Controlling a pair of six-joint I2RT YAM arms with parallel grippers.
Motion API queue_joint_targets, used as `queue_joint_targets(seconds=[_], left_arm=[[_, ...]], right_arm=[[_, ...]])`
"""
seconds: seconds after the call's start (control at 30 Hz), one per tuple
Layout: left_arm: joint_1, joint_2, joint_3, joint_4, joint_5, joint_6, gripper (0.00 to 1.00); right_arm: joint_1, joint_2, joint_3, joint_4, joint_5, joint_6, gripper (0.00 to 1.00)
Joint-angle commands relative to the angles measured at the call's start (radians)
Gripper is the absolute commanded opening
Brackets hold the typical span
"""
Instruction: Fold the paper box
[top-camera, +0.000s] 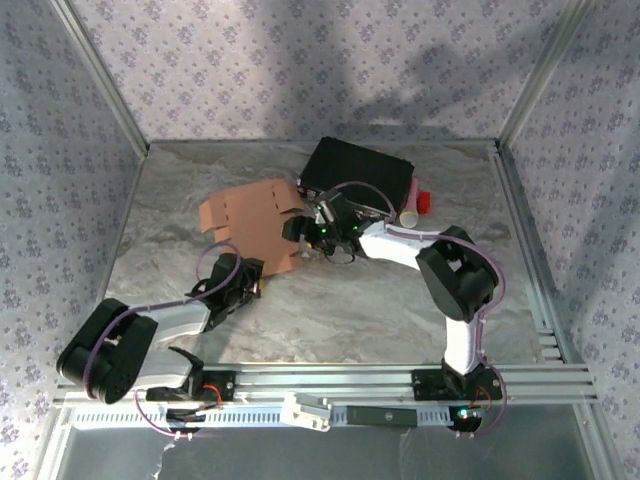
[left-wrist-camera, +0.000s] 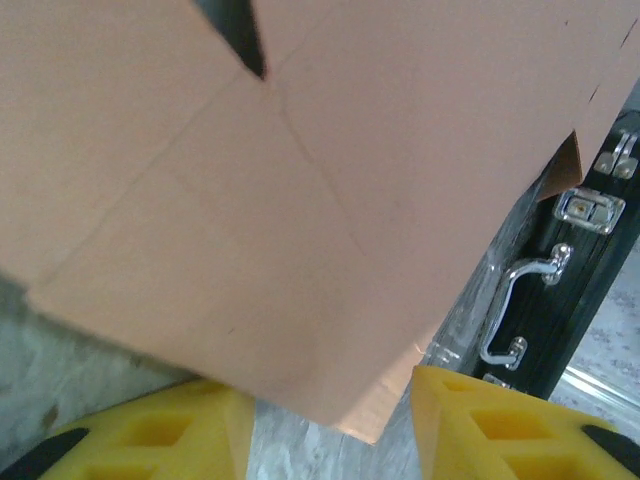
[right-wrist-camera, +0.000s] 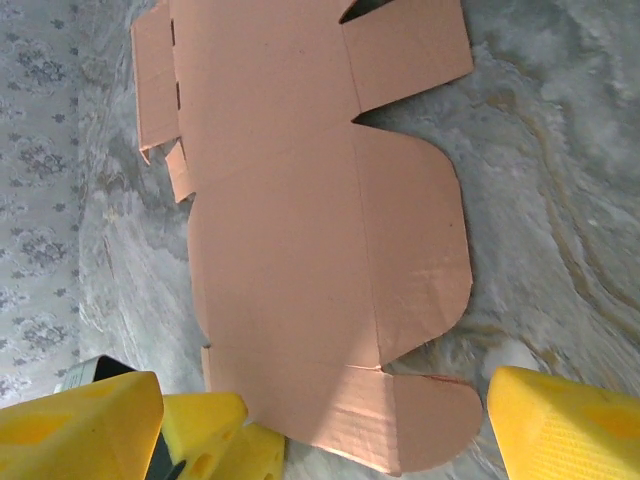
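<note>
From above, the paper box (top-camera: 252, 222) lies as a flat pink sheet on the desk (top-camera: 350, 310). Its far right corner is by the black case (top-camera: 355, 178). My left hand (top-camera: 248, 278) is at its near edge and my right hand (top-camera: 300, 235) at its right edge. Beside the case sit a pale tube (top-camera: 409, 213) and something red, too small to make out.

My left wrist view shows the case's metal handle (left-wrist-camera: 520, 305) and a latch (left-wrist-camera: 588, 210). The sheet (left-wrist-camera: 300, 200) blocks most else, one corner dipping between my spread fingers. My left hand (left-wrist-camera: 330, 445) is open and grips nothing.

My right wrist view shows the sheet's (right-wrist-camera: 300, 230) notched tabs and rounded flaps. My right hand (right-wrist-camera: 325, 440) gapes wide, the near flap between its fingers, unpinched.
</note>
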Motion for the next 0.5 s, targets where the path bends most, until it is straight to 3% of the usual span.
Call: queue_joint_targets(seconds=[0.0,0.47], left_arm=[[0.013,0.004,-0.005,0.069,-0.054,0.013,0.41],[0.032,-0.026,-0.008,0.031,-0.059,0.043,0.33]], right_arm=[[0.0,0.056,0.056,0.038,-0.055,0.05,0.86],[0.019,0.154,0.098,0.076,-0.089,0.115,0.84]])
